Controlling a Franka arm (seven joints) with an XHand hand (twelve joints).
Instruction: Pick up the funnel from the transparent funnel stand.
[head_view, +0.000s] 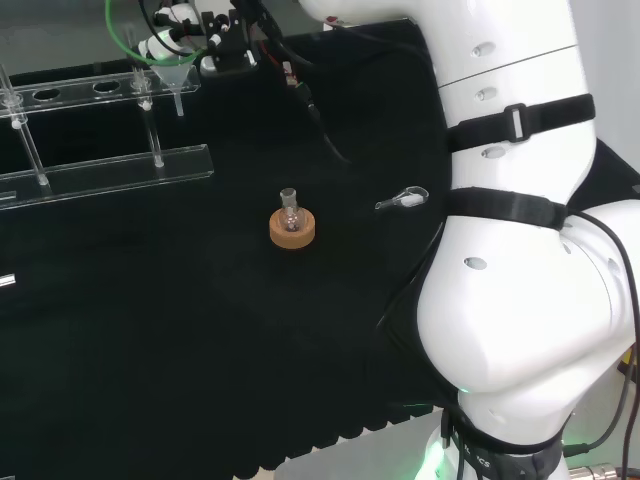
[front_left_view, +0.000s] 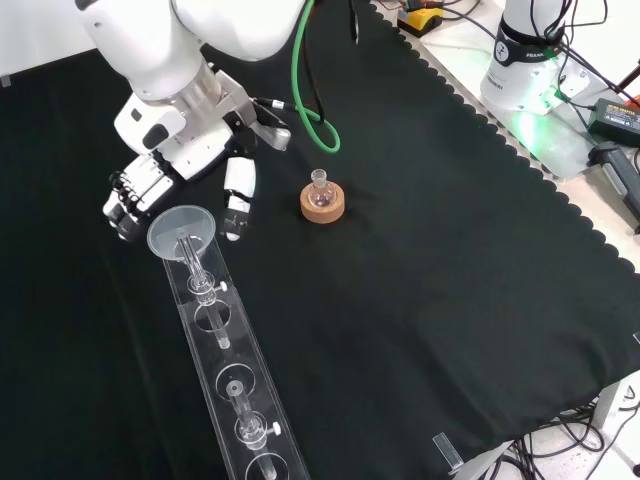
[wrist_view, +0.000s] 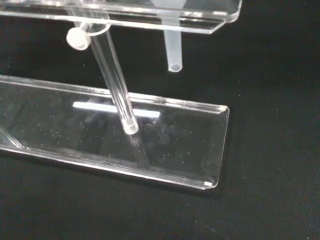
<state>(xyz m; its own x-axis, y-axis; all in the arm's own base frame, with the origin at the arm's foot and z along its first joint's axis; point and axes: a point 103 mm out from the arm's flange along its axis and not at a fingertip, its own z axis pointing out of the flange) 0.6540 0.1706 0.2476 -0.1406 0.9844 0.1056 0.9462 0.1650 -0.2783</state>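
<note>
Front view: the hand (front_left_view: 180, 170) sits at upper left of the frame, right behind the funnel (front_left_view: 181, 231). Fingers (front_left_view: 127, 207) curl down on the left of the funnel's rim, thumb (front_left_view: 237, 200) hangs down on the right of it, so the hand brackets the funnel's mouth. Cannot tell if fingers or thumb actually touch the rim; it looks partly curled, not clearly gripping.

Funnel is seated in the end hole of the transparent funnel stand (front_left_view: 232, 386), stem pointing down through the top plate. The stand runs from the funnel down to the bottom edge of the frame, with more holes and clear posts along it.

Head view: funnel (head_view: 178, 76) at upper left of the frame, in the stand (head_view: 110, 170), with the hand (head_view: 165, 42) just above and behind it among cables. White arm links take the right side.

Wrist view: funnel stem (wrist_view: 172, 47) pokes down below the stand's top plate; a clear post (wrist_view: 112, 85) with a white screw stands on the base plate (wrist_view: 190, 150).

Small round-bottom flask (front_left_view: 320, 186) on a cork ring (front_left_view: 323, 205) sits on the black worktop (front_left_view: 420, 300) just right of the hand in the front view, mid-frame in the head view. A small clear piece (head_view: 403, 199) lies to the right of the flask in the head view.
</note>
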